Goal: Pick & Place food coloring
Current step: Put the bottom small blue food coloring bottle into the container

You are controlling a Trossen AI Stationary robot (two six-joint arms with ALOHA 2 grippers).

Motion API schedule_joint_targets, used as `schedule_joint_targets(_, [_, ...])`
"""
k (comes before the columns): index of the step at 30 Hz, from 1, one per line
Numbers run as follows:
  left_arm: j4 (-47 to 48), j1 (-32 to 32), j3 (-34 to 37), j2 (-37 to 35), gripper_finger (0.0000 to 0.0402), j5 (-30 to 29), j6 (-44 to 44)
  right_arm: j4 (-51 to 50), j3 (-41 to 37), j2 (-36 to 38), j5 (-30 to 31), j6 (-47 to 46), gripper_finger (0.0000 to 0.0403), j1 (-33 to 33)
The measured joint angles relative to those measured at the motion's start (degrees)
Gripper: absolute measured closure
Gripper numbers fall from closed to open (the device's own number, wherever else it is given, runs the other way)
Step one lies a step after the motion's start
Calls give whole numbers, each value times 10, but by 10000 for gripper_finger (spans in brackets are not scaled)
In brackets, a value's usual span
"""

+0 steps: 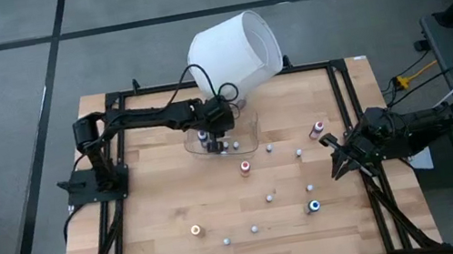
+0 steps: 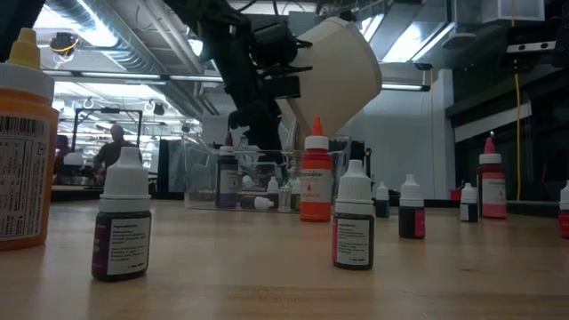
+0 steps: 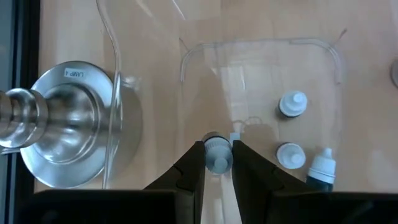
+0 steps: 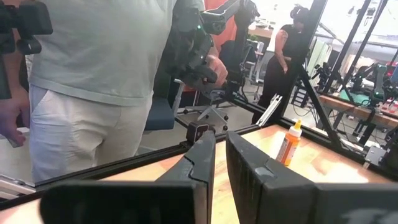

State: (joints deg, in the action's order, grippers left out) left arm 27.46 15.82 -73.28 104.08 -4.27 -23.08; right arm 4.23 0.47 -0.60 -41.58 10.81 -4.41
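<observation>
The clear tray point(image 1: 246, 133) at the table's far middle is reached by the left gripper point(image 3: 217, 163), clamped on an upright small bottle point(image 3: 217, 155) directly above it; the right gripper point(image 1: 336, 164), closed and empty, is parked rightward

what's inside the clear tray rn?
Left wrist view: clear tray holds three loose bottles, two upright, one tipped, plus one pinched by the left gripper. The fingers hide whatever lies under them.
</observation>
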Motion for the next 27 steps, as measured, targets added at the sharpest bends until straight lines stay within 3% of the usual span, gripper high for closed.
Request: schedule_joint_targets(27, [11,4,1,57,342,33,0,0,0,0,0,0,359,0])
